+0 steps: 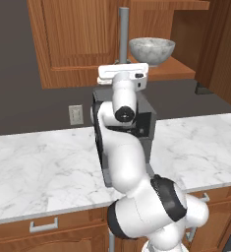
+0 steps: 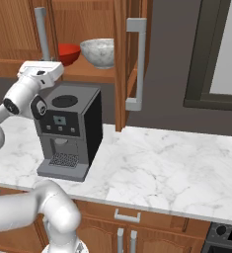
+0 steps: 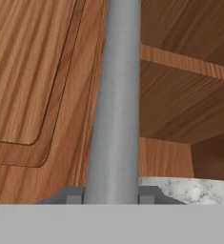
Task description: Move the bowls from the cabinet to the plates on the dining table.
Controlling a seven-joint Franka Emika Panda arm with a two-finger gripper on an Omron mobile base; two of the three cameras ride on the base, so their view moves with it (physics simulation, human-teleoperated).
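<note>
Left door of the cabinet (image 1: 72, 39): reddish-brown panelled wood, closed or nearly so, carrying a tall grey bar handle (image 1: 123, 34). In the hand view the handle (image 3: 116, 100) runs up the middle between the two fingertip pads (image 3: 70, 196), which sit against its sides; the gripper (image 1: 123, 74) is judged to be clamped on the bar. The bar looks rigid, smooth and metallic, so a grip square across it suits a pull; the door is likely to swing stiffly on its hinges.

Centre, on the open wooden shelf (image 2: 95, 74): the red bowl (image 2: 68, 53), glossy and wide, partly hidden behind the edge of the left door, and just beside it the marbled bowl (image 2: 98, 52), grey-white and slightly deeper. Both look hard, slick and breakable, probably moderate in weight; the rim is the likely place to pinch, with a firm hold against slipping.

Below: grey coffee machine (image 2: 68, 131) on the marble counter (image 2: 162, 163). Right door (image 2: 130, 59) stands open.
</note>
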